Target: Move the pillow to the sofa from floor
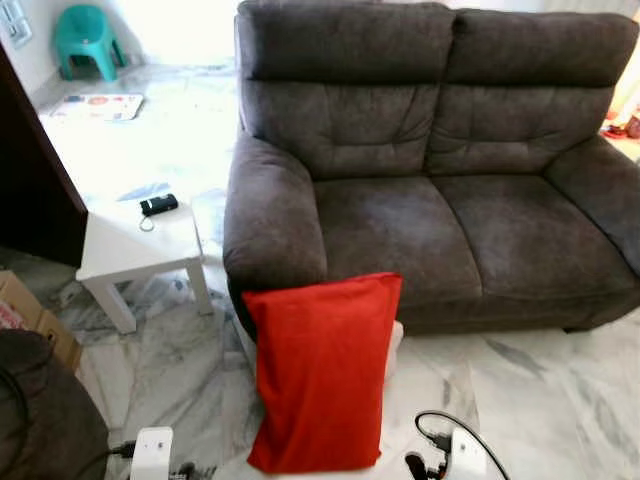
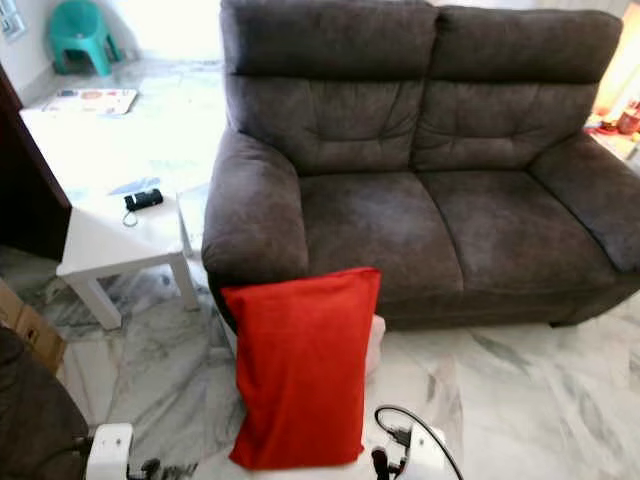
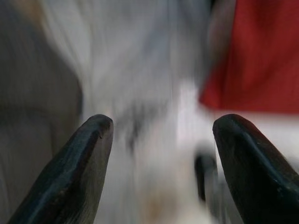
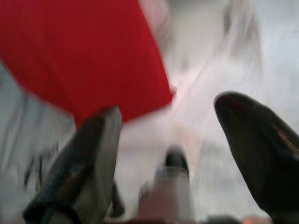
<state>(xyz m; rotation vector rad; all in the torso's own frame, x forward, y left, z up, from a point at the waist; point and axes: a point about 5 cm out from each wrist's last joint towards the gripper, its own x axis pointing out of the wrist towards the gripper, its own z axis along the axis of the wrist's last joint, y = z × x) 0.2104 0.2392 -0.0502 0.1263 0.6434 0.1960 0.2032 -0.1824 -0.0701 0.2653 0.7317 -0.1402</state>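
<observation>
A red pillow (image 1: 322,368) stands upright on the marble floor, leaning against the front of the dark grey two-seat sofa (image 1: 430,230) below its left seat. Something white sits behind the pillow's right edge. Both arms are low at the near edge of the eye views, the left wrist (image 1: 152,452) left of the pillow and the right wrist (image 1: 465,455) right of it. The blurred left wrist view has my left gripper (image 3: 163,119) open over the floor, with the pillow (image 3: 261,56) off to one side. My right gripper (image 4: 169,105) is open too, close to the pillow's corner (image 4: 79,56).
A low white side table (image 1: 135,250) with a small black object (image 1: 158,205) stands left of the sofa arm. A cardboard box (image 1: 30,320) and a dark rounded object (image 1: 45,420) are at near left. A black cable (image 1: 450,425) loops by the right wrist. A teal stool (image 1: 88,40) stands far back.
</observation>
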